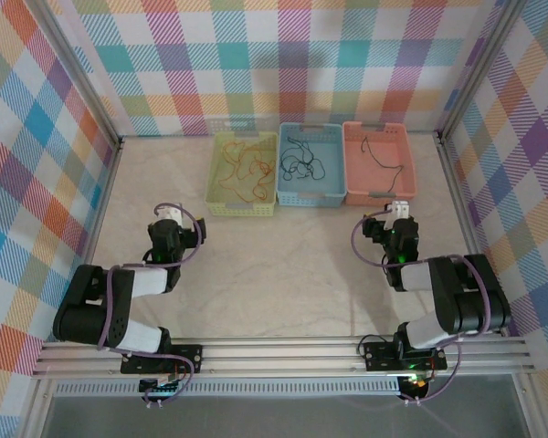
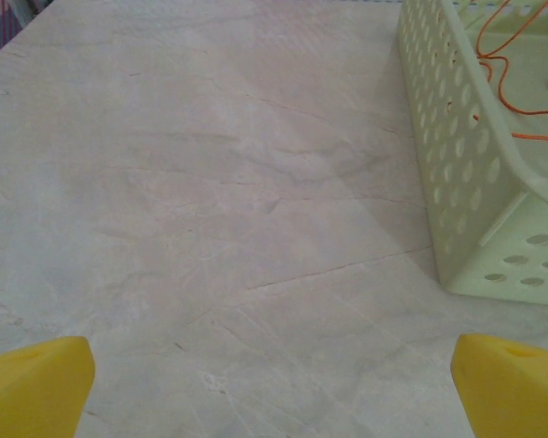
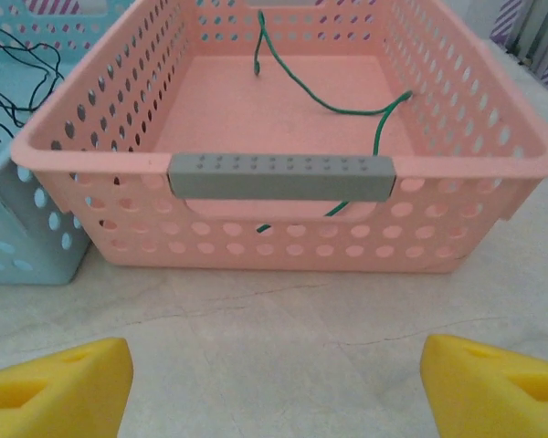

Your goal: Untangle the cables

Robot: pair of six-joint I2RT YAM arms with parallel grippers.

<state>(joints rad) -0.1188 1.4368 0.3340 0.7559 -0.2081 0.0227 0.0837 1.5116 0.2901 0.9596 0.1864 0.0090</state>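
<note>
Right gripper (image 3: 274, 383) released, nothing held; thin squiggly green cable (image 3: 333, 109) sits upper centre, inside perforated pink plastic basket (image 3: 457, 164) beyond the fingertips. Left gripper (image 2: 272, 388) spread wide; orange cables (image 2: 481, 57) upper right in pale-green basket (image 2: 457, 155).

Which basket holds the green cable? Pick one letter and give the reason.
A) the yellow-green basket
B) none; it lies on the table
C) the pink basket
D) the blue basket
C: in the right wrist view the green cable lies inside the pink basket, while the blue basket beside it holds black cables.
</note>
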